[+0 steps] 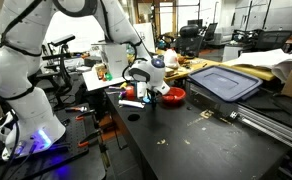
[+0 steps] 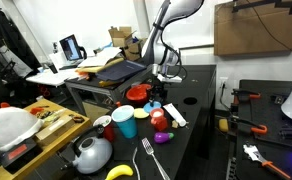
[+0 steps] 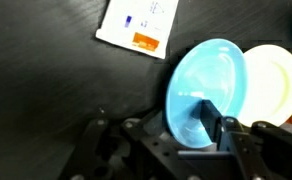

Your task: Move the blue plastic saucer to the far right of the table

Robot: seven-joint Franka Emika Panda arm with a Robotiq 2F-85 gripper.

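The blue plastic saucer fills the middle right of the wrist view, bright blue with a lighter glossy centre. My gripper is closing on its near rim, with one dark finger lying inside the dish and the other finger outside it. In both exterior views the gripper hangs low over the black table, close beside the red bowl. The saucer itself is small but visible in those views.
A pale round dish lies right beside the saucer. A white card with an orange patch lies on the table. The grey-blue bin lid, a metal rail, a blue cup, a kettle and a fork stand around.
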